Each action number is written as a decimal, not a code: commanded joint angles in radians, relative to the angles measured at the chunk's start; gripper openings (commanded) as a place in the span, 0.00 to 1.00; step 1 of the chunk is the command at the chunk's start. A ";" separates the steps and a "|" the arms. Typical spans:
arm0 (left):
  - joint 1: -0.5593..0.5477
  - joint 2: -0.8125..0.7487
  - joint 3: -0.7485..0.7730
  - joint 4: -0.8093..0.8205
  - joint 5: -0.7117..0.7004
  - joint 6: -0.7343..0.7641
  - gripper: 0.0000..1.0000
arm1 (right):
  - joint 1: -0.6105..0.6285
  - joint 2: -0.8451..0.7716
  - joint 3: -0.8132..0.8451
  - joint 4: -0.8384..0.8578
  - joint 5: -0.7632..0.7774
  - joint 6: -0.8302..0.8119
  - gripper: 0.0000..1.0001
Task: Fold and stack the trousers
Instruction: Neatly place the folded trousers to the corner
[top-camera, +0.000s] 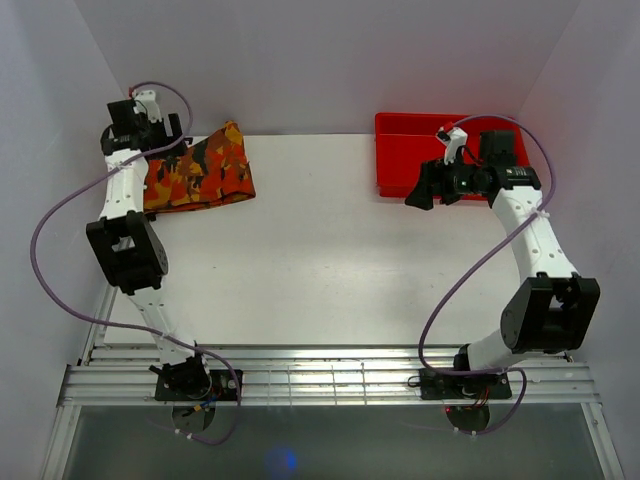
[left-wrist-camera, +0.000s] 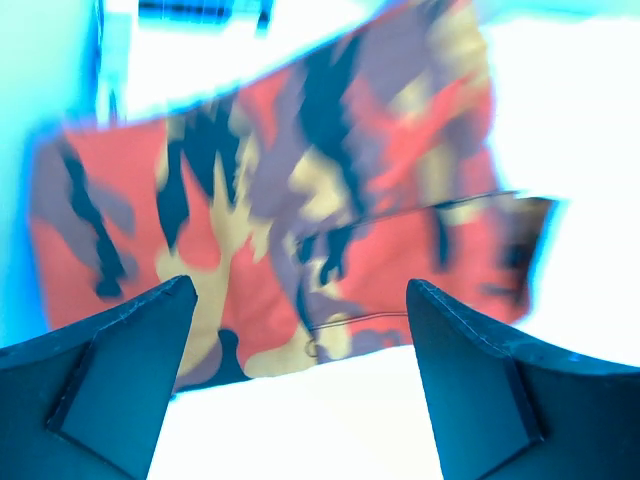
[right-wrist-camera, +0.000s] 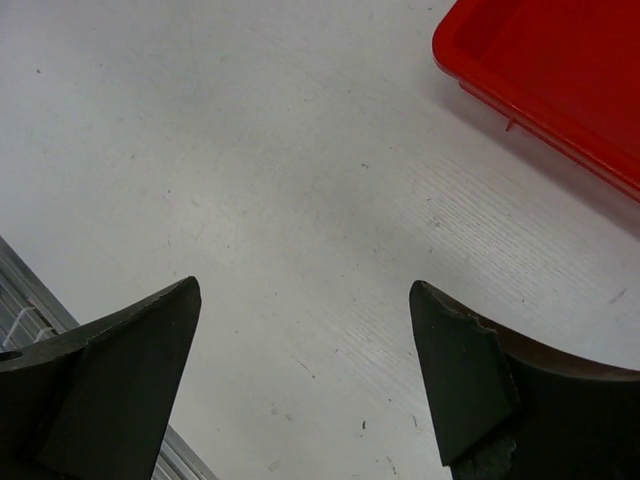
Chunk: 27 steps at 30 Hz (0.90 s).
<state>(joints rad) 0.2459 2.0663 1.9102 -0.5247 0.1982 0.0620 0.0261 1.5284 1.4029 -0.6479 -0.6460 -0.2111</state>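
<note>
One white table (top-camera: 320, 250) takes up most of the top view, with both arms bolted at its near edge. The left arm (top-camera: 125, 250) reaches up the left side toward the far left corner. The right arm (top-camera: 535, 250) bends up the right side, and its wrist sits over the near edge of the tray (top-camera: 405, 150).

The trousers (top-camera: 205, 170) lie in a folded, slightly rumpled bundle on the table at the far left, just beside the left arm's wrist. In the left wrist view they (left-wrist-camera: 300, 200) spread across the middle of the picture, blurred, with bare white table nearer the camera.

The tray is red plastic and sits at the far right of the table, well apart from the trousers. In the right wrist view one corner of it (right-wrist-camera: 560, 80) shows at the upper right.

The left gripper (left-wrist-camera: 300, 290) has its dark fingers (left-wrist-camera: 110, 370) spread wide with nothing between them. They do not touch the cloth.

The right gripper (right-wrist-camera: 300, 285) hangs over bare table just beside the tray, its fingers (right-wrist-camera: 470, 380) also wide apart and holding nothing.
</note>
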 joint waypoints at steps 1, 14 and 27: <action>-0.007 -0.172 0.110 -0.164 0.220 0.119 0.98 | -0.008 -0.106 0.016 -0.021 0.045 -0.051 0.90; 0.084 -0.276 -0.484 -0.287 0.036 0.102 0.88 | -0.012 -0.332 -0.211 -0.101 0.155 -0.152 0.90; 0.121 0.052 -0.314 -0.113 0.026 0.171 0.94 | -0.012 -0.313 -0.242 -0.113 0.174 -0.160 0.90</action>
<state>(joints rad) 0.3702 2.0571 1.5219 -0.7197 0.2131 0.2073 0.0189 1.2144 1.1629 -0.7620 -0.4831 -0.3519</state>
